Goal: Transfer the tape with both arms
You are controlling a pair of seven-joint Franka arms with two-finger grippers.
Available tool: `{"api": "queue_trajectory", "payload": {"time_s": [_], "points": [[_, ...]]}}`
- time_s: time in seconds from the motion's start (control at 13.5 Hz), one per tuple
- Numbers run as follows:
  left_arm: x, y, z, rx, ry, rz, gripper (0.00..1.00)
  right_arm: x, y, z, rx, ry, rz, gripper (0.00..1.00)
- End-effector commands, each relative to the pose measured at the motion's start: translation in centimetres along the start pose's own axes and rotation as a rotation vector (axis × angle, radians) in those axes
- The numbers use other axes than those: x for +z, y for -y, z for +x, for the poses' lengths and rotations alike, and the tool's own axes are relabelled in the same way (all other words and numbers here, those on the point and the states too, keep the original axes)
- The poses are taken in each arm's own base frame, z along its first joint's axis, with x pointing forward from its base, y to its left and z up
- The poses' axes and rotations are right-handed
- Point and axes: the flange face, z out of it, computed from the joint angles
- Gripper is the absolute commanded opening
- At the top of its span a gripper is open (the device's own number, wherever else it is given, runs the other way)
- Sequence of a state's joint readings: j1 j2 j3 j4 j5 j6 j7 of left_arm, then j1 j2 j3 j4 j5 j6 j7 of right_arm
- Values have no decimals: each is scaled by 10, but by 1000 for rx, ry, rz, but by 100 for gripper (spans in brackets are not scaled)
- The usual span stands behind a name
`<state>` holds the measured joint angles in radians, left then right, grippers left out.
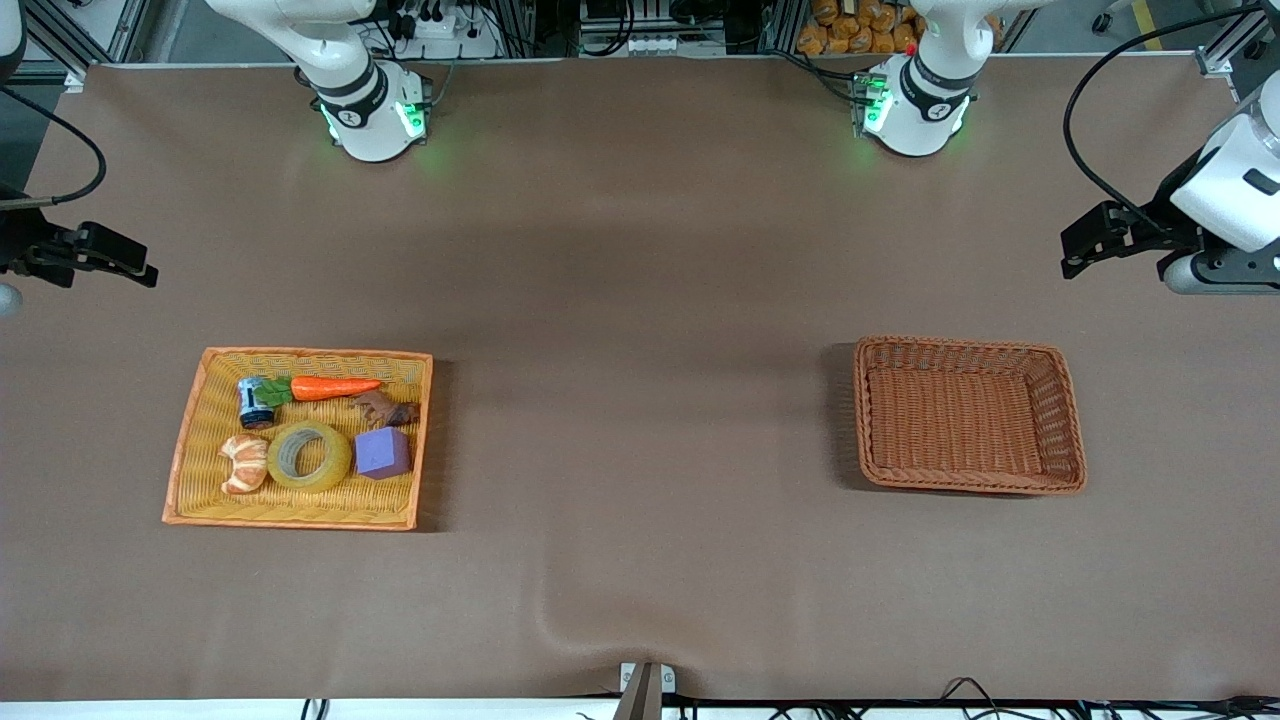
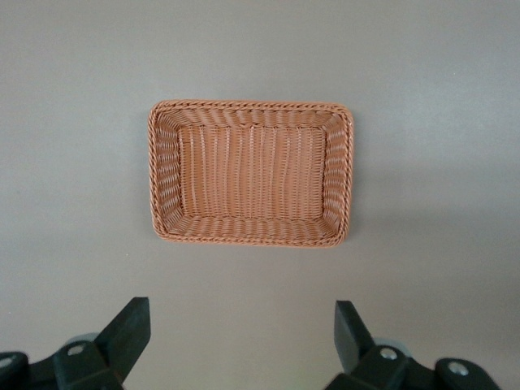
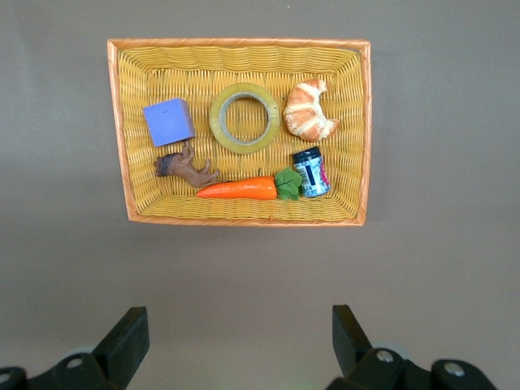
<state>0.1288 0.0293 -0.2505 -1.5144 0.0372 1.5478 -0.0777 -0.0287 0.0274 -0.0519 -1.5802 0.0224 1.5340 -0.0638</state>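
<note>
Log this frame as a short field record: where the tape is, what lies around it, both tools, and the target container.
tape: flat in the yellow tray, between the croissant and the purple cube
other tray items: carrot, small can, brown figure
brown basket: toward the left arm's end, nothing in it
right tool: open, high over the table beside the tray, holding nothing
left tool: open, high over the table beside the basket, holding nothing
task stage: tape not yet grasped

tape [image 1: 309, 456] | translucent yellowish ring, grey-white core | lying flat | in yellow basket [image 1: 190, 460] | between croissant [image 1: 245, 464] and purple cube [image 1: 382, 452]
</note>
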Motion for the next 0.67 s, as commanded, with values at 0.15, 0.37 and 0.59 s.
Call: {"api": "queue_trajectory", "payload": {"time_s": [0.15,0.37,0.59], "points": [[-9,7,-5,-28,10,-6,100,-7,-5,2,19,1,4,100],[-8,10,-4,-29,11,-3,100,-6,-9,2,21,-1,5,100],[-5,6,-6,-30,25,9,100,-6,-9,2,19,-1,3,100]]}}
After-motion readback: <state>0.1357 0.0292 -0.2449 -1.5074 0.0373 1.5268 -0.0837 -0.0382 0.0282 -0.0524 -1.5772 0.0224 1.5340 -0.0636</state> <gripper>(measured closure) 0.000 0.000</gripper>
